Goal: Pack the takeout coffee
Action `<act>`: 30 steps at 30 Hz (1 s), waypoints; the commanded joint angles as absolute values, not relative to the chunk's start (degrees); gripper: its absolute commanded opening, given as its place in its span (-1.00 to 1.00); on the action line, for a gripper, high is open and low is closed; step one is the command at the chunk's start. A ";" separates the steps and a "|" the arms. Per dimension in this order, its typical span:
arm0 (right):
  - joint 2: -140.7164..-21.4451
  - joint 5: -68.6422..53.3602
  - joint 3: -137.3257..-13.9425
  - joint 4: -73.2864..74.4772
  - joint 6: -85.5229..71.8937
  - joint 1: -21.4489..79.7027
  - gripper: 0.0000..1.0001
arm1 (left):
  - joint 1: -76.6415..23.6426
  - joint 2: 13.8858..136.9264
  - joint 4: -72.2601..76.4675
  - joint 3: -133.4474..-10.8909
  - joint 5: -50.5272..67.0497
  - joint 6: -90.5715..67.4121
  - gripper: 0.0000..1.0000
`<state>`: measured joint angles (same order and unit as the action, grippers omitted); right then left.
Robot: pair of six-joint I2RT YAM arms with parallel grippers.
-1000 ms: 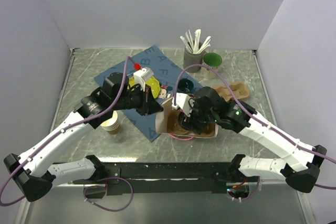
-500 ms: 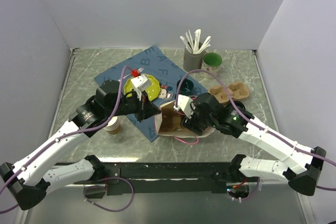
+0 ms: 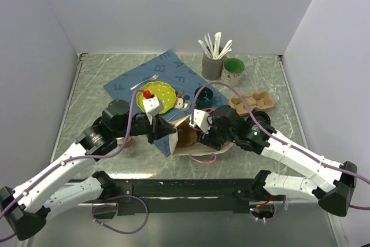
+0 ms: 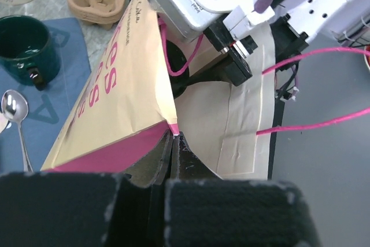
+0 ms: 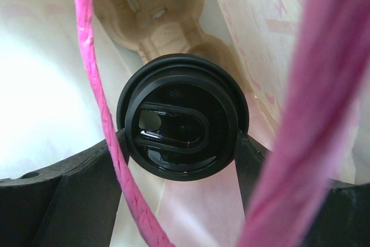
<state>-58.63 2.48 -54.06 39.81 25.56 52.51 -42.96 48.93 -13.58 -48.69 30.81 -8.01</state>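
Observation:
The takeout coffee's black lid (image 5: 182,121) fills the right wrist view; the brown cup below it is hidden. My right gripper (image 5: 180,155) is shut on the coffee, a finger on each side of the lid, inside the brown paper bag (image 3: 186,137). A tan cup carrier (image 5: 151,5) lies in the bag beyond the lid. My left gripper (image 4: 173,142) is shut on the bag's pink-lined mouth edge (image 4: 115,102) and holds it open. In the top view the left gripper (image 3: 164,132) is at the bag's left and the right gripper (image 3: 206,136) is in its mouth.
The bag's pink handles (image 5: 98,102) loop past the lid. A dark green mug (image 3: 204,94), spoon (image 4: 14,108), yellow plate (image 3: 160,93) and blue cloth (image 3: 130,82) lie behind. A second carrier (image 3: 252,101), stirrer holder (image 3: 213,65) and green-lined mug (image 3: 233,69) stand at the back right.
The left gripper has shifted a little toward the near edge. The yellow plate is now uncovered. The right gripper sits deeper in the bag's mouth.

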 commanded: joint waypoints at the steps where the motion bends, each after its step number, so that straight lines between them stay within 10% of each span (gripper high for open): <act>1: -57.91 -3.32 -55.10 39.45 27.95 52.82 0.24 | -43.07 46.15 -9.31 -47.55 35.07 -5.54 -0.98; 30: -61.70 6.77 -49.39 27.42 26.72 58.10 0.22 | -43.15 47.02 -13.18 -50.19 35.60 -7.65 -0.98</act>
